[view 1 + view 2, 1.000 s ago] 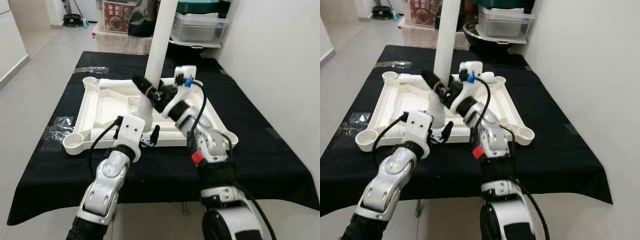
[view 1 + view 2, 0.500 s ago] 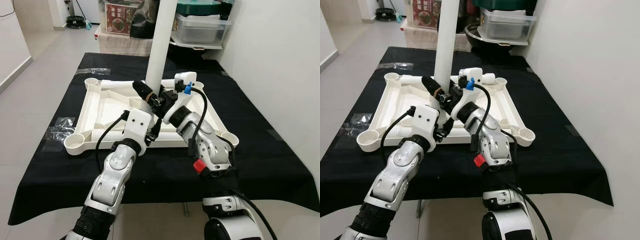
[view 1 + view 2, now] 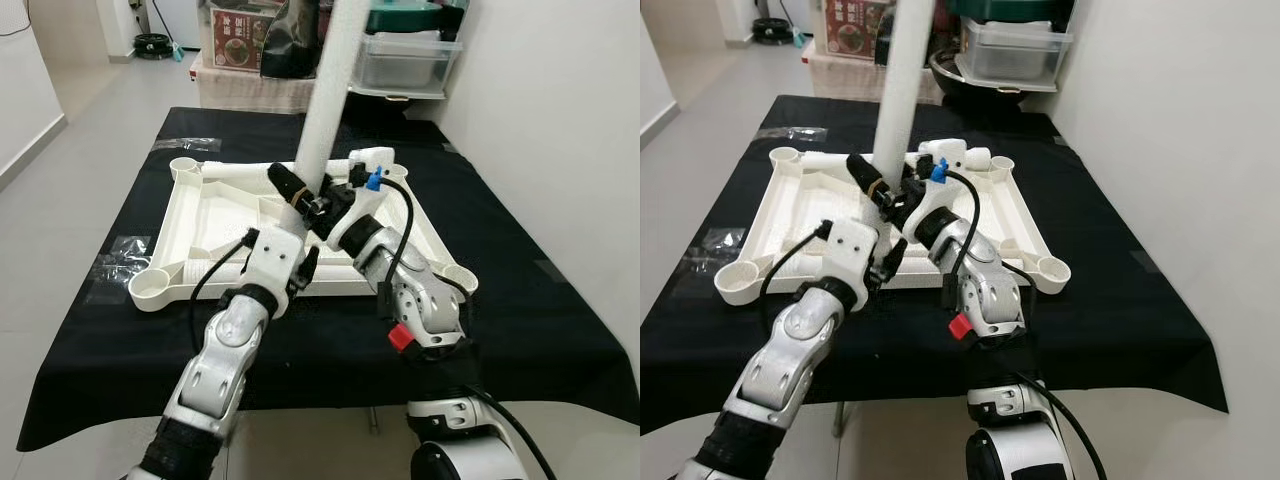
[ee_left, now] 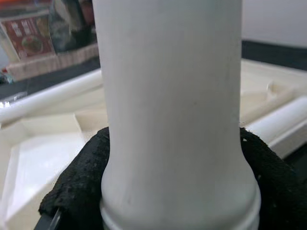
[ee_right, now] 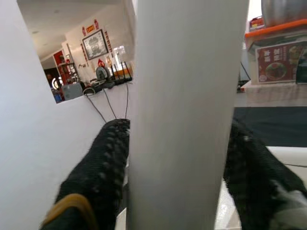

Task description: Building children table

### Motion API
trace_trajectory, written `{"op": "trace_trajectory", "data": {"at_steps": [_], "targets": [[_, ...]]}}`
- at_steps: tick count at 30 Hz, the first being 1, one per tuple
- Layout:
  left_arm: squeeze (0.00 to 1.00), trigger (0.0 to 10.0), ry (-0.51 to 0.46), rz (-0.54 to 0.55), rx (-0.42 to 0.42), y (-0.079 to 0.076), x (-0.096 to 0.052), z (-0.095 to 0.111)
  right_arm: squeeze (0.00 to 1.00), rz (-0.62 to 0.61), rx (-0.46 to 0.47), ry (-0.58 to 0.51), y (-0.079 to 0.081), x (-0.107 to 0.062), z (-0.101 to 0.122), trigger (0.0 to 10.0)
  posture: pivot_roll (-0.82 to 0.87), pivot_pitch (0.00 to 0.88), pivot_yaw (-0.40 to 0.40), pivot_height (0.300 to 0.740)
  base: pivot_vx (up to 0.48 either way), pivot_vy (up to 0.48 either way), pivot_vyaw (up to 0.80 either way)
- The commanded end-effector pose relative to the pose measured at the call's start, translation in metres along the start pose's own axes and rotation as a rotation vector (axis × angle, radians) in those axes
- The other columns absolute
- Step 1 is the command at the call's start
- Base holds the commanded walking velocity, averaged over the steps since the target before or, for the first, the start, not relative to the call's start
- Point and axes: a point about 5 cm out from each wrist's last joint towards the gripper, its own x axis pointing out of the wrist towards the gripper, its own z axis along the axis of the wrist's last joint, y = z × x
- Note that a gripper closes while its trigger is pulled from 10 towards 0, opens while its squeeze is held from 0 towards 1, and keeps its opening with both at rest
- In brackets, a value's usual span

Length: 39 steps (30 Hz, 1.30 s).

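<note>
Left gripper [image 3: 292,246]: jaws clenched round the white table leg [image 3: 326,110] near its lower end.
Right gripper [image 3: 322,200]: jaws clenched on the same leg.
Leg: long axis near upright, top tilted right, above the upturned white tabletop [image 3: 215,215].
Table [image 3: 520,300]: black cloth.
Room: storage boxes [image 3: 405,60] behind.

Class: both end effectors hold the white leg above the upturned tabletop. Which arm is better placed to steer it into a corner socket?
Left, probably. The left end effector grips the leg at its lower end; the right end effector clamps higher up.
</note>
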Motion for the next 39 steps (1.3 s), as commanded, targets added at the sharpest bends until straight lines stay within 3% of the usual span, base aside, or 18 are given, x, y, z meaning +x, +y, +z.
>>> {"op": "trace_trajectory", "data": {"at_steps": [1, 16, 27, 32, 39], "targets": [[0.00, 10.0, -0.011, -0.011, 0.023, 0.001, -0.002, 0.001, 0.00, -0.013, 0.019, 0.010, -0.003, -0.004, 0.000, 10.0, 0.04, 0.000, -0.090, 0.740, 0.000, 0.000, 0.00], [0.00, 10.0, -0.016, -0.049, 0.106, 0.012, -0.008, -0.004, 0.00, 0.062, 0.090, 0.087, 0.001, -0.008, -0.006, 10.0, 0.04, 0.000, -0.091, 0.740, 0.000, 0.000, 0.00], [0.00, 10.0, -0.032, -0.130, 0.199, 0.002, -0.009, -0.007, 0.00, 0.065, 0.111, 0.133, 0.006, -0.007, -0.015, 10.0, 0.04, 0.000, -0.088, 0.740, 0.000, 0.000, 0.00], [0.00, 10.0, -0.035, -0.164, 0.196, -0.009, -0.012, -0.008, 0.00, 0.031, 0.118, 0.128, 0.001, -0.005, -0.013, 10.0, 0.04, 0.000, -0.088, 0.740, 0.000, 0.000, 0.00], [0.00, 10.0, -0.037, -0.171, 0.211, -0.010, -0.014, -0.010, 0.00, 0.022, 0.118, 0.125, 0.000, -0.005, -0.012, 10.0, 0.04, 0.000, -0.089, 0.740, 0.000, 0.000, 0.00]]}}
